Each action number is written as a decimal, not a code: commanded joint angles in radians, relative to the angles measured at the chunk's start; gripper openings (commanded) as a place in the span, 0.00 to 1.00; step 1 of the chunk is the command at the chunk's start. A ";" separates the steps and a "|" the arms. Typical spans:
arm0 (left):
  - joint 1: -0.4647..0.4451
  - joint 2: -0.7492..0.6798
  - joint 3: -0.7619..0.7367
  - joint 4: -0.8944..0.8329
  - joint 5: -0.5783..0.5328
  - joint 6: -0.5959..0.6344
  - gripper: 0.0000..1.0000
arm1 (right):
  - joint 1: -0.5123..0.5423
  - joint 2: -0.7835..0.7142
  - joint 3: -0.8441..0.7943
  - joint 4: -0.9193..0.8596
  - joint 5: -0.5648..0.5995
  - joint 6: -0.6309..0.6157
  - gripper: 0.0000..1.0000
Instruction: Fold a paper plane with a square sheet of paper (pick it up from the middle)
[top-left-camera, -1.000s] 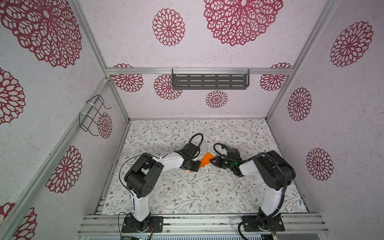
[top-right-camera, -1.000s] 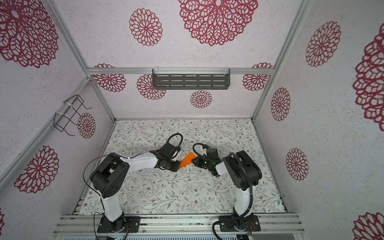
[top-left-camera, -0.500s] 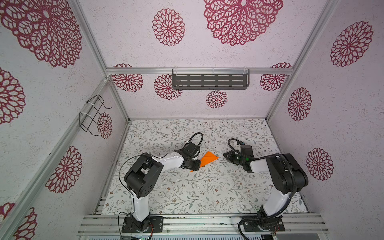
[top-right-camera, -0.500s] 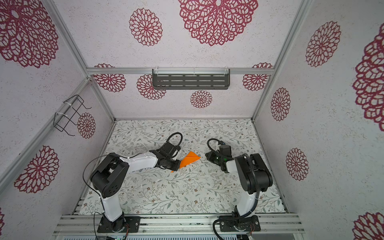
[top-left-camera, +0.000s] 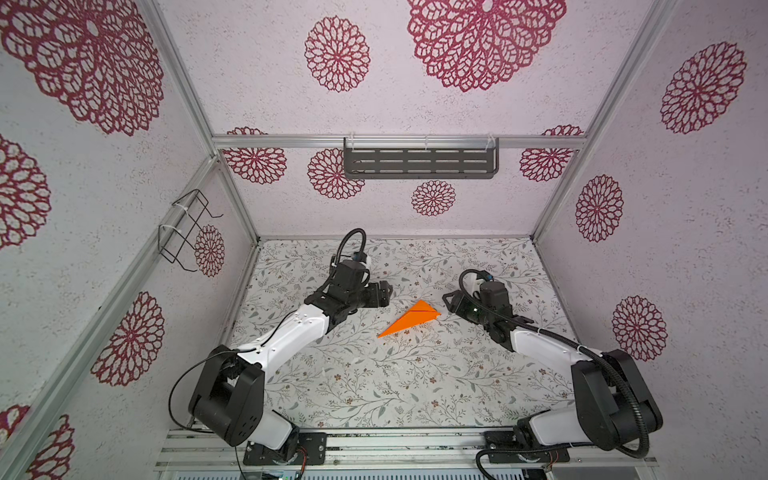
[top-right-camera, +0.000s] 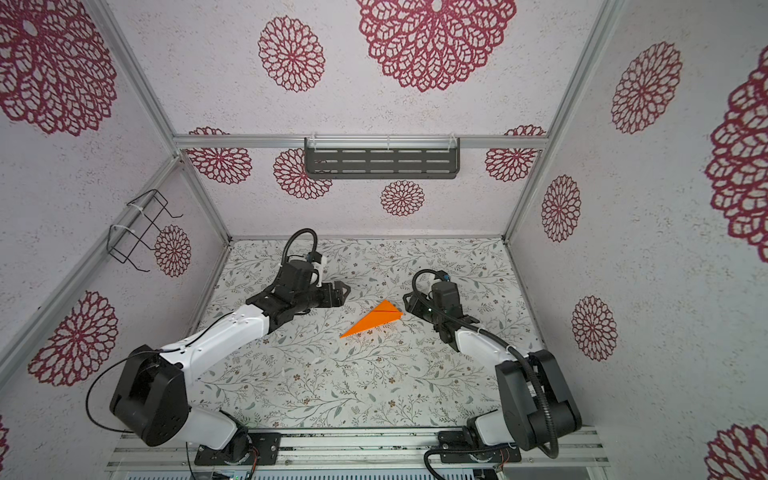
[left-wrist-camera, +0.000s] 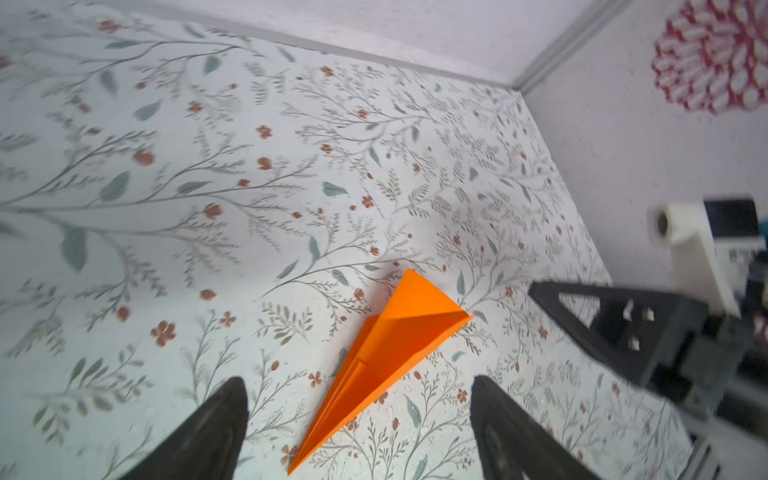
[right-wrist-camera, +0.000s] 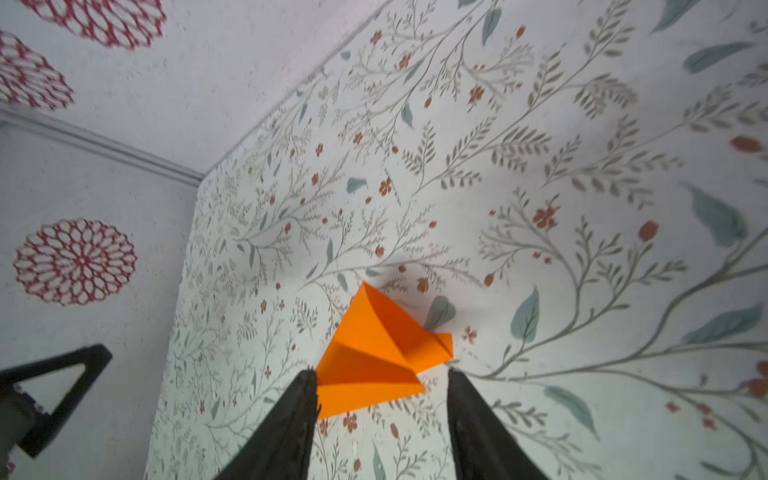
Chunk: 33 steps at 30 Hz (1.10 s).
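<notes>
The square sheet of paper lies folded as an orange paper plane (top-left-camera: 409, 320) (top-right-camera: 372, 320), flat on the flowered table with its sharp point toward the front left. My left gripper (top-left-camera: 388, 291) (top-right-camera: 347, 289) hovers just left of it, open and empty. In the left wrist view the plane (left-wrist-camera: 395, 353) lies between and beyond the spread jaws of the left gripper (left-wrist-camera: 359, 384). My right gripper (top-left-camera: 446, 301) (top-right-camera: 406, 301) is open just right of the plane's wide tail. In the right wrist view the tail (right-wrist-camera: 374, 357) sits right at the tips of the right gripper (right-wrist-camera: 380, 372), and nothing grips it.
A grey slotted shelf (top-left-camera: 419, 162) hangs on the back wall. A black wire rack (top-left-camera: 183, 228) is fixed to the left wall. Patterned walls close in the table on three sides. The arm bases stand on a metal rail (top-left-camera: 395, 449) at the front.
Both grippers have opened and let go of the plane. The right arm has drawn back to the right and the left gripper has backed off to the left. The plane now lies free on the table.
</notes>
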 joint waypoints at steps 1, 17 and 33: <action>0.035 -0.045 -0.047 -0.025 -0.130 -0.006 0.96 | 0.096 -0.028 0.021 -0.132 0.135 0.124 0.61; 0.098 -0.157 -0.136 -0.069 -0.157 0.046 0.99 | 0.310 0.331 0.355 -0.326 0.304 0.446 0.66; 0.097 -0.139 -0.116 -0.071 -0.115 0.070 0.97 | 0.313 0.287 0.249 -0.324 0.313 0.529 0.29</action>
